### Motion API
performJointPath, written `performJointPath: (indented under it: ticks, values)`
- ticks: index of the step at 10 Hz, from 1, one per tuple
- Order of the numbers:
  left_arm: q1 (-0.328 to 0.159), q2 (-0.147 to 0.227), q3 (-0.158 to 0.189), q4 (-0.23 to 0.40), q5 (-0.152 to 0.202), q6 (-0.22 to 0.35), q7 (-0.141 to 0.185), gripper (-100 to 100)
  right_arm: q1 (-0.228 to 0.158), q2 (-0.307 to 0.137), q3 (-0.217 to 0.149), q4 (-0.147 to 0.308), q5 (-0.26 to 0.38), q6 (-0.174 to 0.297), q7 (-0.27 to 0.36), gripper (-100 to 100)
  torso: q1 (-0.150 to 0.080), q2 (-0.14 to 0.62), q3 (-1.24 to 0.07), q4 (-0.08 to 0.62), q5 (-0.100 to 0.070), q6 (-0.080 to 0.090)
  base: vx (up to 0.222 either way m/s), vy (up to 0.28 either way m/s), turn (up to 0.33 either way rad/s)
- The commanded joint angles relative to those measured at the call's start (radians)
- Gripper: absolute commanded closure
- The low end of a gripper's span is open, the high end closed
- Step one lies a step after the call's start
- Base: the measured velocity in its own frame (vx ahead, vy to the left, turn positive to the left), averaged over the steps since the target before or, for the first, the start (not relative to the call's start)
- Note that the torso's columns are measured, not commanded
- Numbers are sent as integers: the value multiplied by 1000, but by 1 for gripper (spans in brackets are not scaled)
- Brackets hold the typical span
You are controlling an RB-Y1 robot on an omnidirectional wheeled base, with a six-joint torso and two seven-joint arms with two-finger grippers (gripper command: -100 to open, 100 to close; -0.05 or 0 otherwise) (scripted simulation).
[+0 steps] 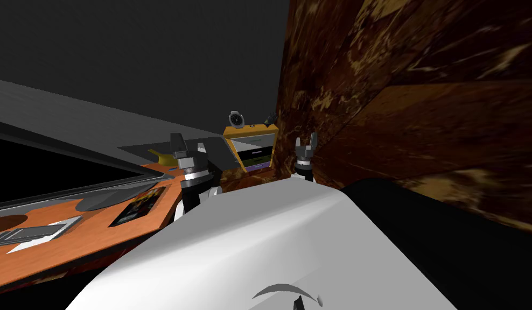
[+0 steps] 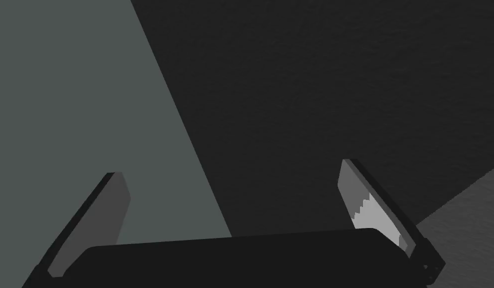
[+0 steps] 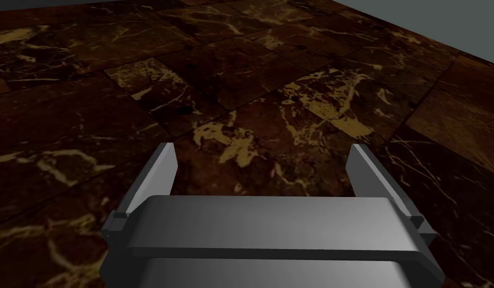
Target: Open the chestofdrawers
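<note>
Right gripper point(image 1: 305, 139) sits just right of centre in the head view, small, tips pointing up the frame. In the right wrist view the same gripper point(image 3: 262, 150) has its two fingers point(image 3: 163, 165) spread wide, with nothing between them. Beyond them lies a dark brown marbled surface point(image 3: 271, 100) laid in square tiles with tan veins. We see no contact between blades and tiles.

Left gripper point(image 1: 177, 141) is left of centre in the head view, raised on its dark wrist. Its wrist view shows the blades of this gripper point(image 2: 232, 170) likewise spread apart and holding nothing.

Chest of drawers point(image 1: 251, 148): centre of the head view, between the two grippers and farther off, apart from both. It has a yellow-orange frame and four fronts: white on top, then black, then olive green, purple at the bottom. We cannot tell whether any front is pulled out. A round clock point(image 1: 236, 119) stands on its top, towards the left end.

The same brown marbling point(image 1: 421, 107) takes up the right half of the head view, close beside the chest. An orange desk point(image 1: 98, 229) runs across the lower left, with a dark book point(image 1: 138, 207) lying flat on it and a yellow object point(image 1: 162, 157) at its far end.
</note>
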Motion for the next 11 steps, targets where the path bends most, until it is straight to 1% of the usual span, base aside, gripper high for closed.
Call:
performJointPath:
  ticks: [1, 3, 9, 10, 11]
  values:
    - [0, 0, 0, 0, 0, 0, 0, 0, 0, 0, 0, 0, 0, 0, 0, 0, 0, 40, -82, 41, 0, 0, 0, 0, 0]
    - [0, 0, 0, 0, 0, 0, 0, 0, 0, 0, 0, 0, 0, 0, 0, 0, 0, 175, -351, 176, 0, 0, 0, 0, 0]
    - [0, 0, 0, 0, 0, 0, 0, 0, 0, 0, 0, 0, 0, 0, 0, 0, 0, 618, -1234, 617, 0, 0, 0, 0, 0]
    - [-2, 45, -6, 3, -2, 14, -2, -100, 0, 0, 0, 0, 0, 0, 0, 0, 0, 691, -1382, 691, 0, 0, 37, -11, 8]
    - [-3, 62, -9, 5, -3, 22, -3, -100, 0, 0, 0, 0, 0, 0, 0, 0, 0, 724, -1452, 724, 0, 0, 55, -25, 14]
